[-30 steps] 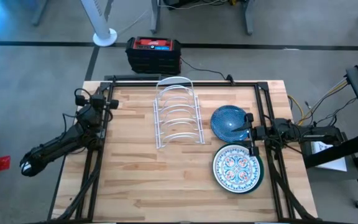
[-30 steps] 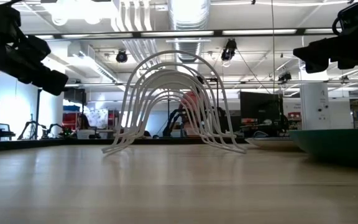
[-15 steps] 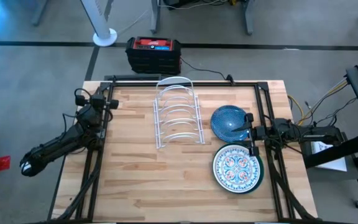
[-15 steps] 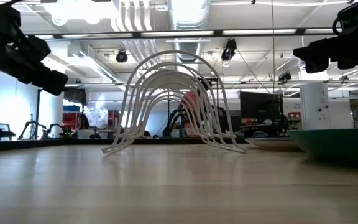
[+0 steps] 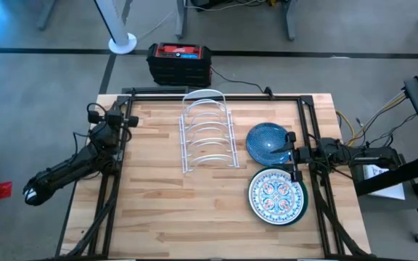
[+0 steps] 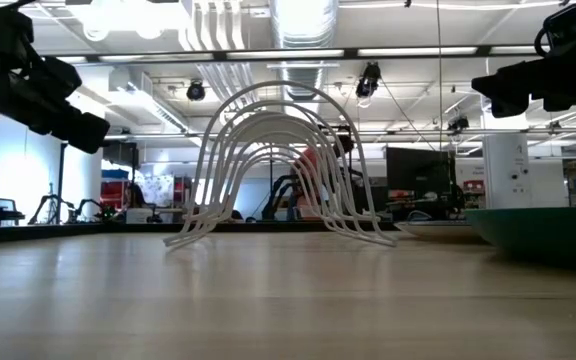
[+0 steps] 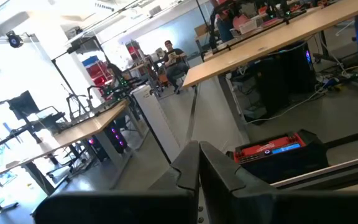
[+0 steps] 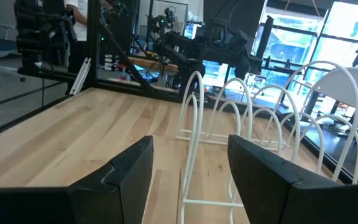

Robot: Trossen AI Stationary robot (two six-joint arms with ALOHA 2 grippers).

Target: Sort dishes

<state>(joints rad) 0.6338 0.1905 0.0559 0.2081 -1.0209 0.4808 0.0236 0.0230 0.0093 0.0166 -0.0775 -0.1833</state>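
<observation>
A white wire rack (image 5: 209, 134) stands mid-table. It is empty. To the rack's right, the blue speckled dish (image 5: 267, 142) lies flat on the wood. Nearer, the floral dish (image 5: 274, 196) lies on the green dish (image 5: 304, 206), whose rim shows in the low view (image 6: 543, 235). My right gripper (image 5: 292, 156) hangs level and open at the right edge, above the gap between those dishes, pointing at the rack (image 8: 229, 124). My left gripper (image 5: 127, 119) is shut at the table's far left edge, holding nothing.
A black and red box (image 5: 179, 61) sits on the floor behind the table's far edge. Black frame rails (image 5: 111, 196) run along both sides of the table. Bare wood (image 5: 180, 210) lies in front of the rack and to its left.
</observation>
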